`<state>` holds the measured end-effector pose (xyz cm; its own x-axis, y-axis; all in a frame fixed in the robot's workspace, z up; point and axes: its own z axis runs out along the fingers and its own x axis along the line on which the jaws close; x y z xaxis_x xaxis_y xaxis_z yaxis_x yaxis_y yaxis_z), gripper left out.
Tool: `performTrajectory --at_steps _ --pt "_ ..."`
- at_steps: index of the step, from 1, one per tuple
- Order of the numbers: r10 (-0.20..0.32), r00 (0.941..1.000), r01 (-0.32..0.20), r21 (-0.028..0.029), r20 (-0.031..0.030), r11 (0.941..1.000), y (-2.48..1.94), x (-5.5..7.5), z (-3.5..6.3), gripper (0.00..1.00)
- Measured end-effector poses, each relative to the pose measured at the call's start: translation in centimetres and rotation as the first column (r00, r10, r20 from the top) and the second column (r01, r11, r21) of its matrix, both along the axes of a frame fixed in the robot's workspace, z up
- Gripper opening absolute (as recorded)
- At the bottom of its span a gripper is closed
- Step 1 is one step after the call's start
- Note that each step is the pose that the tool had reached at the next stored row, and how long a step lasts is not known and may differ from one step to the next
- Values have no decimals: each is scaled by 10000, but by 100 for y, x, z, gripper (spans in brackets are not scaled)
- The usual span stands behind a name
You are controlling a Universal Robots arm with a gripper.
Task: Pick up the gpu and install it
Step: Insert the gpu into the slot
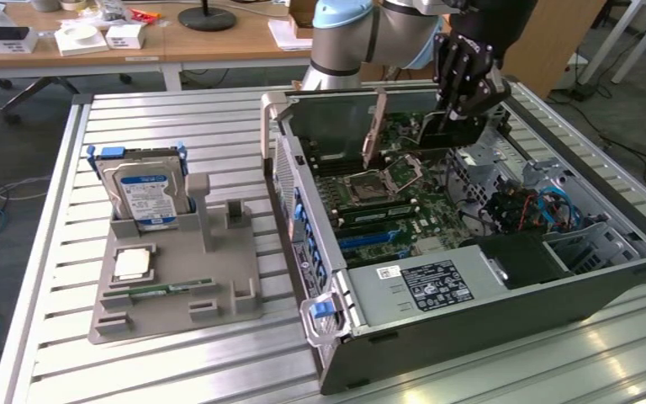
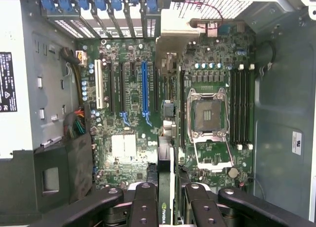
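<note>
The gpu (image 1: 441,136) hangs on edge inside the open computer case (image 1: 503,311), with my gripper (image 1: 458,114) shut on its top edge. Its silver end bracket (image 1: 373,126) points toward the case wall on the exterior view's left. The wrist view looks straight down on the card: the gpu (image 2: 165,153) is a thin strip running from between my fingers (image 2: 144,207) to the bracket (image 2: 175,34). It lies above the motherboard (image 2: 123,113), between the blue slot (image 2: 144,89) and the CPU socket (image 2: 210,113). I cannot tell whether it touches a slot.
A grey fixture tray (image 1: 228,299) sits at the exterior view's left on the slatted table, holding an upright hard drive (image 1: 144,189), a CPU chip (image 1: 132,263) and a RAM stick (image 1: 172,289). The power supply (image 1: 436,282) and cables (image 1: 537,206) crowd the case's near end.
</note>
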<state>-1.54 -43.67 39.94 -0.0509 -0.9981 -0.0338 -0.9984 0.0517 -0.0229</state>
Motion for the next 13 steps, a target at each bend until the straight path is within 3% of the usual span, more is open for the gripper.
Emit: performTrajectory --at_steps 7,9,13 --pt "-14 10000 14 -4 0 10000 0 -108 -9 26" --pt "-43 10000 43 -35 -5 10000 0 -194 -19 26" --pt "-44 10000 44 -35 -5 10000 0 -197 -20 26"
